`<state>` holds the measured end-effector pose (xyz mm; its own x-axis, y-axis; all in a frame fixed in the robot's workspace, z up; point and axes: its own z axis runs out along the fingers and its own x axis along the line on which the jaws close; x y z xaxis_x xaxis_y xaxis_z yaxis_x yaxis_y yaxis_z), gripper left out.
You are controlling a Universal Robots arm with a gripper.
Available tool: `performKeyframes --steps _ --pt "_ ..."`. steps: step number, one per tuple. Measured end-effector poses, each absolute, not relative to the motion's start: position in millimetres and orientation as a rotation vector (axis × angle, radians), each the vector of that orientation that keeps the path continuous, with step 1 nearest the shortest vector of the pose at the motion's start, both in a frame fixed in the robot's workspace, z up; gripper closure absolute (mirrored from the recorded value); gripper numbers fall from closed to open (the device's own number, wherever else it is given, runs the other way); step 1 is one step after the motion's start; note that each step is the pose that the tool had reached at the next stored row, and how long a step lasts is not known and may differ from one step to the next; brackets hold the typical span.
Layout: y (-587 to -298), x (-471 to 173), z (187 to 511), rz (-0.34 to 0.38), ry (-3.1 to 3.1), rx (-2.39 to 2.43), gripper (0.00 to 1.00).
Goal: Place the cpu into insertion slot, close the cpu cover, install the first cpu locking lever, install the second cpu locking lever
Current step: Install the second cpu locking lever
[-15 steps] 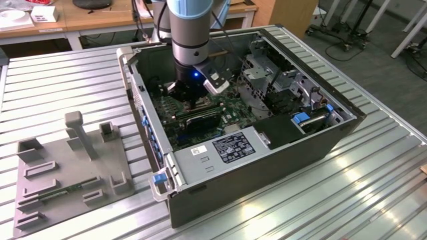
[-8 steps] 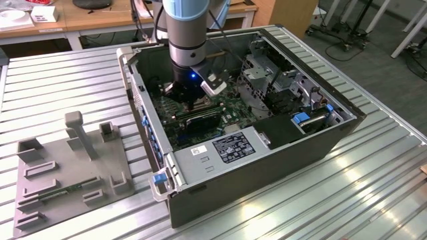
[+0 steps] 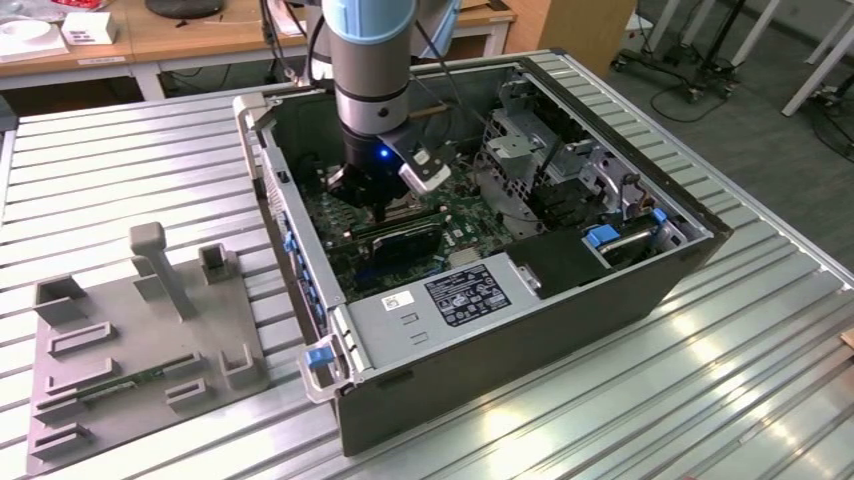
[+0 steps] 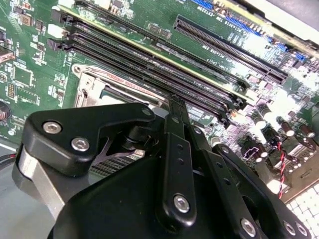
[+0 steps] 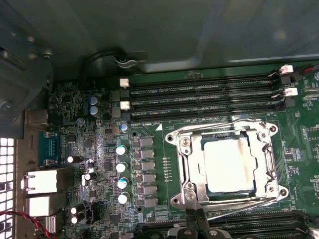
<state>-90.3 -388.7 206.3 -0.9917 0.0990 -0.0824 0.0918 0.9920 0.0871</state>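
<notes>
Your gripper (image 5: 195, 219) hangs at the socket's edge, fingers drawn together, holding nothing. The cpu (image 5: 232, 164) sits seated under the closed cpu cover (image 5: 192, 167).

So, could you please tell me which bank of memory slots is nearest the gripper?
The bank right beside the gripper, on its side of the cpu; the other bank, with white latches, lies beyond the cpu.

- pale silvery-tan square cpu (image 5: 230, 165): seated flat in the square metal-rimmed insertion slot (image 5: 175, 172)
- thin silver-grey metal-frame cpu cover (image 5: 263, 162): closed down around it
</notes>
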Motion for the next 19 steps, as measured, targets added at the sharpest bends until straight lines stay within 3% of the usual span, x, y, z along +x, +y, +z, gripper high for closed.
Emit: performKeyframes --steps 19 --pt "-383.3 -92.6 202.5 0.137 3.053 0.072 0.9"
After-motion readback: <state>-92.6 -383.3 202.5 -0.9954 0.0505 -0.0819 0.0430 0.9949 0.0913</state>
